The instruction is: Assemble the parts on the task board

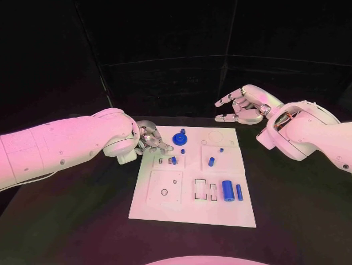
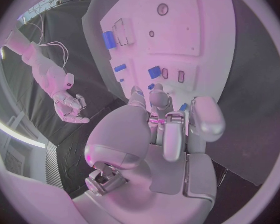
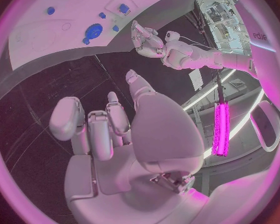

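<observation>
The white task board (image 1: 164,205) lies in the middle of the black table. On it are a round blue part (image 1: 179,138), a few small blue pegs (image 1: 211,162) and a large blue cylinder (image 1: 226,190) beside a thinner one (image 1: 240,192). My left hand (image 1: 152,141) hovers over the board's far left corner with its fingers curled close together. In the left wrist view a bit of blue (image 2: 184,106) shows between its thumb and fingers (image 2: 157,98); I cannot tell if it is held. My right hand (image 1: 243,105) is raised beyond the board's far right corner, fingers apart and empty.
Empty slots and holes (image 1: 203,189) mark the board's near half. Black table (image 1: 72,221) surrounds the board on all sides. My left forearm (image 1: 56,149) crosses the table's left side, and my right forearm (image 1: 319,135) crosses its right side.
</observation>
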Robot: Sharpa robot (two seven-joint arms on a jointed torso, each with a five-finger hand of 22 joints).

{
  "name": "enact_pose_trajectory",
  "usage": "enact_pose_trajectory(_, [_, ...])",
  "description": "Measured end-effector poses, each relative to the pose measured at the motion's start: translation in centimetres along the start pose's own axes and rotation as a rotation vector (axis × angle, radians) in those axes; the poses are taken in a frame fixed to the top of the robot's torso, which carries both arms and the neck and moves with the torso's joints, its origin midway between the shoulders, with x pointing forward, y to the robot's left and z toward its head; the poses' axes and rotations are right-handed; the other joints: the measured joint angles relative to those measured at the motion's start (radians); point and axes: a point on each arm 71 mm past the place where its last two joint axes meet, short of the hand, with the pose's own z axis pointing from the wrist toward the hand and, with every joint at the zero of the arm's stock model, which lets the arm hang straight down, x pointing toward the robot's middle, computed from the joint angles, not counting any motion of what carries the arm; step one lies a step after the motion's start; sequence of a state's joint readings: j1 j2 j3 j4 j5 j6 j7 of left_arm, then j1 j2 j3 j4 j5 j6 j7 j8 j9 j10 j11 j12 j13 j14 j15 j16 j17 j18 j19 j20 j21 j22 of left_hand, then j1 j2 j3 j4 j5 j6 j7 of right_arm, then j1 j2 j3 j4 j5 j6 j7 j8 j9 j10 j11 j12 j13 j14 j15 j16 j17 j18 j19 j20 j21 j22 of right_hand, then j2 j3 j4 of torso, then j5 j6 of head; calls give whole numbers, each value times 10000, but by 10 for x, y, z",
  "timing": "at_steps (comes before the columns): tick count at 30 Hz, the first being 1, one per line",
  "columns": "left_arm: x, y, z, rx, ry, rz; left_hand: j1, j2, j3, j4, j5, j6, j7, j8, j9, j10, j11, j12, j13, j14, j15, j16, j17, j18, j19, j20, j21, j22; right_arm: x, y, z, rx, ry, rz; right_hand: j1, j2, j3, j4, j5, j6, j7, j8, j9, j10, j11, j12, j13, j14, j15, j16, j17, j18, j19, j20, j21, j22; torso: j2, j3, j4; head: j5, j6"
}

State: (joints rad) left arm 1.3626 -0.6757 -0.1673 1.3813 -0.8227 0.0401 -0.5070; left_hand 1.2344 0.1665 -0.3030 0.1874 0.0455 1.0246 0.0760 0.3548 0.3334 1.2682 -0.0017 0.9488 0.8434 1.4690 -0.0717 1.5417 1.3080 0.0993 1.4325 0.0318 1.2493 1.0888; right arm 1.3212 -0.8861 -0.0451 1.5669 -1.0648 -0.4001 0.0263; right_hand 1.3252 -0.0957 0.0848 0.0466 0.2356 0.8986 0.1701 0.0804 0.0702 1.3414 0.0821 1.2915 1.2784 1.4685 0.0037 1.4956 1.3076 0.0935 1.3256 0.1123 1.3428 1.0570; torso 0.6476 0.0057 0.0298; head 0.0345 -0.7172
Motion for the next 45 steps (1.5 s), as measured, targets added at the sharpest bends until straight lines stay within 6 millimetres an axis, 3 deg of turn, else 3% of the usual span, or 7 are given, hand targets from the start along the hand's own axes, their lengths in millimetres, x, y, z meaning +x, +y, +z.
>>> enact_pose_trajectory(4, [3,-6,5,-424,130,466,0,0,0,0,0,-82,-12,185,203,0,0,274,273,0,0,95,0,-1,124,17,316,443,1,-1,2,62,59,21,0,0,0,0,43,0,0,0,0,0,0,0,1,0,0,0,-1,-1,0,0,0,0,-6,6,-1,21,-17])
enact_pose_trajectory(6, [4,-8,7,-554,162,624,-109,34,-67,66,0,-102,-31,288,307,0,0,399,402,0,0,118,0,-154,185,50,503,714,2,0,3,79,82,24,0,0,-28,-28,43,0,0,0,0,0,0,0,1,0,0,0,0,-1,0,0,0,0,-4,6,-2,27,-30])
enact_pose_trajectory(14, [7,-19,14,-805,249,1088,-335,1,-224,223,1,-182,-98,621,681,96,-54,775,807,-1,1,223,-1,-153,241,9,794,1147,4,-1,6,162,148,20,41,41,-53,-2,145,0,0,0,-1,1,0,-41,-30,0,0,0,-1,-2,-34,-35,-46,-62,27,0,-12,30,-105])
enact_pose_trajectory(27, [13,-26,23,-1075,523,1558,-333,1,-224,223,8,-295,-84,726,832,111,-38,814,898,-2,2,229,-2,-152,241,8,882,1278,6,0,10,207,225,24,40,41,-78,24,184,0,0,0,-2,-72,0,-108,-98,0,0,-40,-2,-2,-102,-33,-150,-194,40,-5,-16,3,-265])
enact_pose_trajectory(45, [18,-35,28,-1116,834,1892,-332,3,-191,191,9,-368,-83,871,994,110,-38,900,968,-2,4,229,-3,-151,241,8,929,1369,8,1,12,217,298,35,40,41,-166,55,228,0,0,0,-3,-71,0,-108,-110,0,0,-85,-3,-3,-102,-34,-150,-238,35,-7,-15,-35,-372])
